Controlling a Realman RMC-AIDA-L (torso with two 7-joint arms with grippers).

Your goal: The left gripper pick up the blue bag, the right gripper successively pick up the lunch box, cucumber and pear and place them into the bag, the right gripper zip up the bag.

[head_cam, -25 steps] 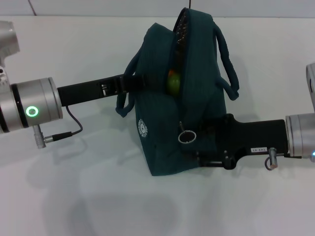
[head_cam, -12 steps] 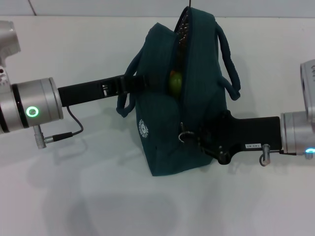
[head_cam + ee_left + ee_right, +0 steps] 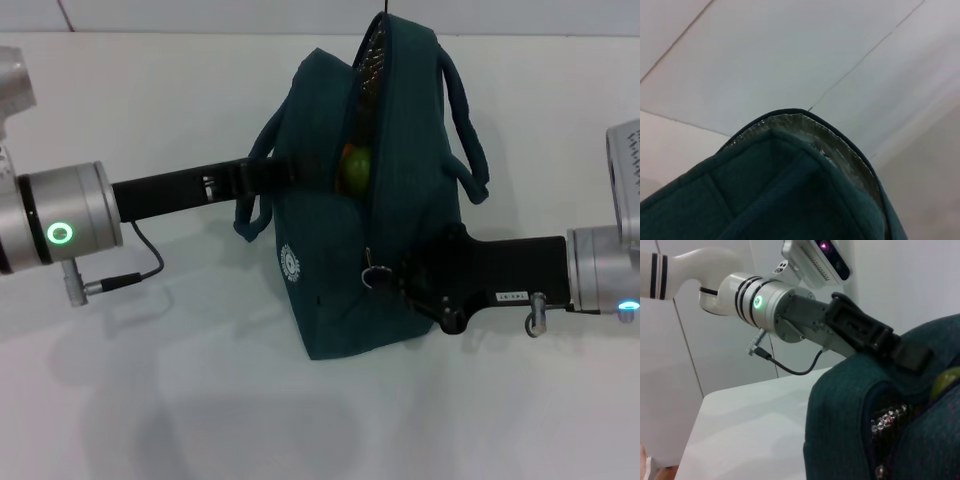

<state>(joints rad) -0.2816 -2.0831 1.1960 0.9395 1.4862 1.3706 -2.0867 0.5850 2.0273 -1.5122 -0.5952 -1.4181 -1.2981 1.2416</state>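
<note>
The white table [image 3: 150, 400] runs wide and bare around the work, with open surface to the near side and behind, its far edge just past the bag's top. The bag [image 3: 330, 250], dark teal quilted fabric with a small round white logo, stands upright mid-table, its two loop handles drooping to either side. Its zip is partly open: silver foil lining shows along the lip, and the pear [image 3: 356, 166], smooth and yellow-green to orange, sits in the gap. The left gripper [image 3: 278, 172] reaches in level from the left and is clamped on the bag's wall beside the near handle. The right gripper [image 3: 395, 278] comes in low from the right, touching the bag at the metal ring pull [image 3: 375, 276]; its fingers are shut. Since half a second ago the left arm has slid slightly leftward; the right has barely moved.
</note>
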